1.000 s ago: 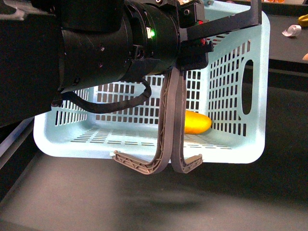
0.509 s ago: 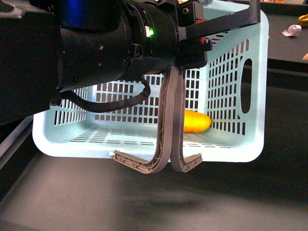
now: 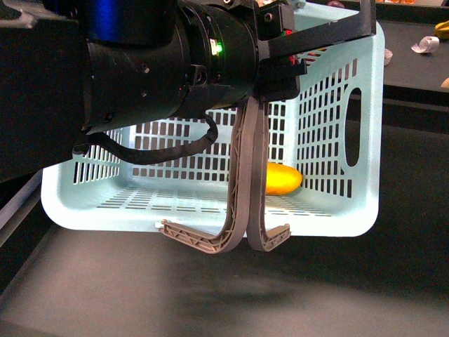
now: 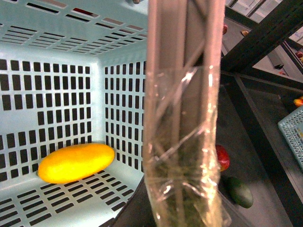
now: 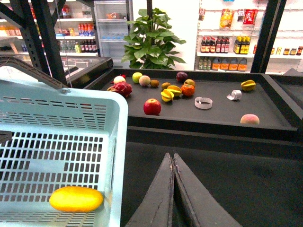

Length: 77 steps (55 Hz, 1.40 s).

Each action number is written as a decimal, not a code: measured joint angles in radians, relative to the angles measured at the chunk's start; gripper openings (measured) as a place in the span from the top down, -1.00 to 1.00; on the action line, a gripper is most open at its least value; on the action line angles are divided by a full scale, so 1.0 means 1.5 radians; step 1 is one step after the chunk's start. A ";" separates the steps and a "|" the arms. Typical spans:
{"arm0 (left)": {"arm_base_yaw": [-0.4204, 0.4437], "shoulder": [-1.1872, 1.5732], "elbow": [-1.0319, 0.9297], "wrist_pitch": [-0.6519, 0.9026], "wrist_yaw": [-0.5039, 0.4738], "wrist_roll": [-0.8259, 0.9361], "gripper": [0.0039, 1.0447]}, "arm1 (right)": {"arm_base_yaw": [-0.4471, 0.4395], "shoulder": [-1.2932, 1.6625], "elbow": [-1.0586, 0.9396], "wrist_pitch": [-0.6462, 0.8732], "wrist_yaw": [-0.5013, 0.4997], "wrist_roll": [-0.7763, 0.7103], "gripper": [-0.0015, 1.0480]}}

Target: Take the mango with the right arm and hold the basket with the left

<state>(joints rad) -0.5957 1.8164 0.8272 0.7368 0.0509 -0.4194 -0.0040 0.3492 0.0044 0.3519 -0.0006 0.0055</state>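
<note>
The light-turquoise basket (image 3: 330, 119) hangs tipped on its side, its open mouth facing me. My left gripper (image 3: 280, 67) is shut on its two grey-brown hoop handles (image 3: 244, 175). In the left wrist view the taped handle (image 4: 182, 142) fills the middle. The yellow mango (image 3: 283, 179) lies inside the basket against its lower wall, and shows as the mango (image 4: 75, 162) and the mango (image 5: 75, 198) in the wrist views. My right gripper (image 5: 173, 156) is shut and holds nothing, outside the basket (image 5: 61, 123) beside its rim, over the dark table.
A raised dark shelf behind carries several fruits, among them a red apple (image 5: 152, 107), a peach-coloured fruit (image 5: 249, 119) and a tape roll (image 5: 203, 102). A red fruit (image 4: 222, 158) and a green fruit (image 4: 239, 191) lie beyond the basket. Black frame posts (image 5: 47, 38) stand at the side.
The basket has swung slightly to the left in my left gripper, and the mango inside has shifted with it.
</note>
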 joint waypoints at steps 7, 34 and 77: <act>0.000 0.000 0.000 0.000 0.000 0.000 0.88 | 0.000 -0.038 0.000 -0.039 0.000 -0.002 0.96; 0.000 0.000 0.000 0.000 0.001 0.000 0.88 | 0.000 -0.142 0.001 -0.145 0.000 -0.002 0.96; -0.001 0.001 0.000 0.000 0.001 0.000 0.88 | 0.000 -0.229 0.001 -0.233 -0.001 -0.004 0.27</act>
<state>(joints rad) -0.5968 1.8172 0.8272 0.7368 0.0517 -0.4191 -0.0036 0.0055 0.0059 0.0017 -0.0013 -0.0002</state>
